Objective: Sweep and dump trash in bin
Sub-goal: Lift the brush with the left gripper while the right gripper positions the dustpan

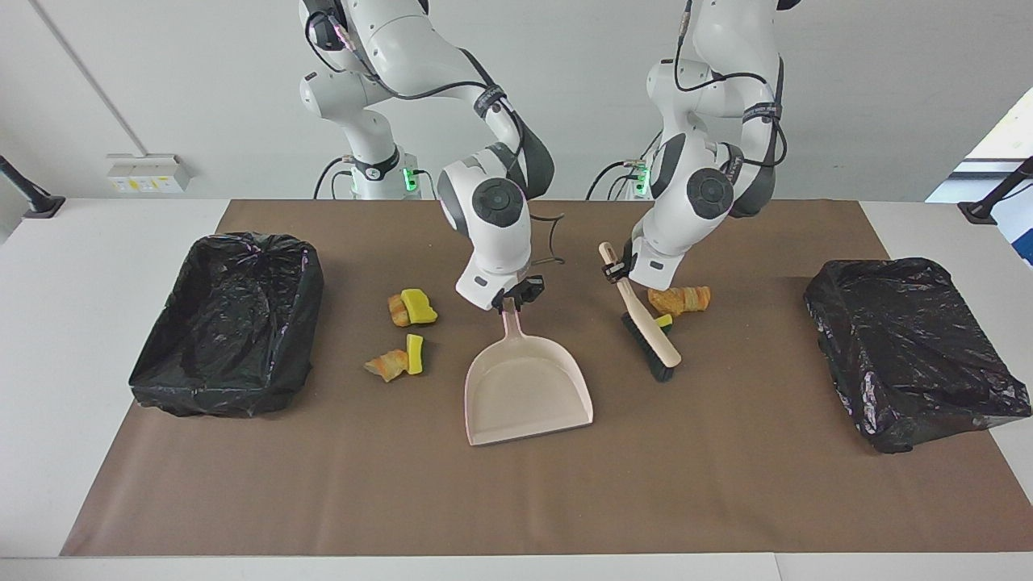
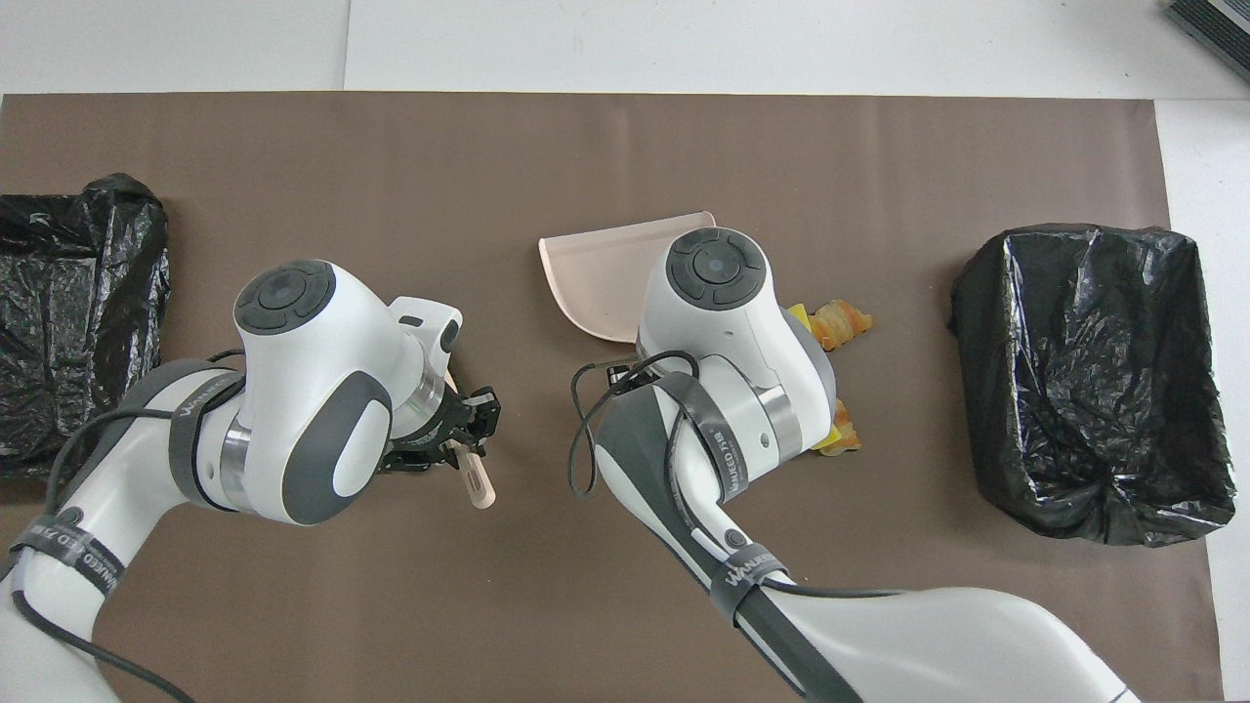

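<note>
Two arms at work over brown worktop. Right gripper fingers clamped on dustpan handle. Left gripper fingers clamped on brush handle. Trash: four chunks between dustpan and bin; more chunks beside brush.

Bright even light, soft shadows, sharp focus, perhaps window glare

From overhead, the right arm hides the dustpan handle and part of the yellow scraps. The left arm covers the brush head. One black bin is cut off at the edge.
</note>
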Controlling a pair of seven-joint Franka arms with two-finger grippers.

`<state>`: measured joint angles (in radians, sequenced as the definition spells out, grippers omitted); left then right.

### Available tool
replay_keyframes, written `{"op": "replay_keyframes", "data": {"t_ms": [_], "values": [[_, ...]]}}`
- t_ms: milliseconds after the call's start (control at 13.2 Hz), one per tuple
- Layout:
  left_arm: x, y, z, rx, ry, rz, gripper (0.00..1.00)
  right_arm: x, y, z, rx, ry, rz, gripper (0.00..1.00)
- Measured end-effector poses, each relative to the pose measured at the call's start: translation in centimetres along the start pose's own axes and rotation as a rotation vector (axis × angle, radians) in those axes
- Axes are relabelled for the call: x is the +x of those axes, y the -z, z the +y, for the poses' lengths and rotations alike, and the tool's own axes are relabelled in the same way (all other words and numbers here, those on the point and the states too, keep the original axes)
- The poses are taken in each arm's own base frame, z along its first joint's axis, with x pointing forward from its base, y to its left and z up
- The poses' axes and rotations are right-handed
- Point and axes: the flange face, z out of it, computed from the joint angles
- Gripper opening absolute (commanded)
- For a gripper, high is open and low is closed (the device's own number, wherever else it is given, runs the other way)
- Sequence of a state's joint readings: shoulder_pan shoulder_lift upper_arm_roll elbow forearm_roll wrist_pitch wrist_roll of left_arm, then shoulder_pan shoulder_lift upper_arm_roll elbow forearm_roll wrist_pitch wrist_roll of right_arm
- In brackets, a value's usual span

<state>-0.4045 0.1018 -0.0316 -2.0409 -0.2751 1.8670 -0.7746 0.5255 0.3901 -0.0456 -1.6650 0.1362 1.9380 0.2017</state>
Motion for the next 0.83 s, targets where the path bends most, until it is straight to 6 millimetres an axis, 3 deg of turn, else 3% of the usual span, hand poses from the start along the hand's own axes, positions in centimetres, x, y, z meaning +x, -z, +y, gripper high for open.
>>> {"op": "replay_keyframes", "data": {"t_ms": [227,379,606,833], "values": [[-2.8,1.1,0.6,0.02,0.021,-0.005,0.0,-0.6,4.8,6.9,0.003,0.271,-0.003,0.0],[-4.5,3.9,-0.6,0.053,0.006,0.004,0.0,-1.1,6.0,9.3,-0.073,0.514,-0.014,0.0],[-5.3,6.9,-4.5,0.164,0.015,0.055,0.0,-1.3,4.5,9.6,-0.144,0.841,-0.055,0.0],[-2.8,6.0,-8.8,0.212,0.038,0.052,0.0,-1.8,2.0,10.2,-0.178,1.065,-0.064,0.0]]}}
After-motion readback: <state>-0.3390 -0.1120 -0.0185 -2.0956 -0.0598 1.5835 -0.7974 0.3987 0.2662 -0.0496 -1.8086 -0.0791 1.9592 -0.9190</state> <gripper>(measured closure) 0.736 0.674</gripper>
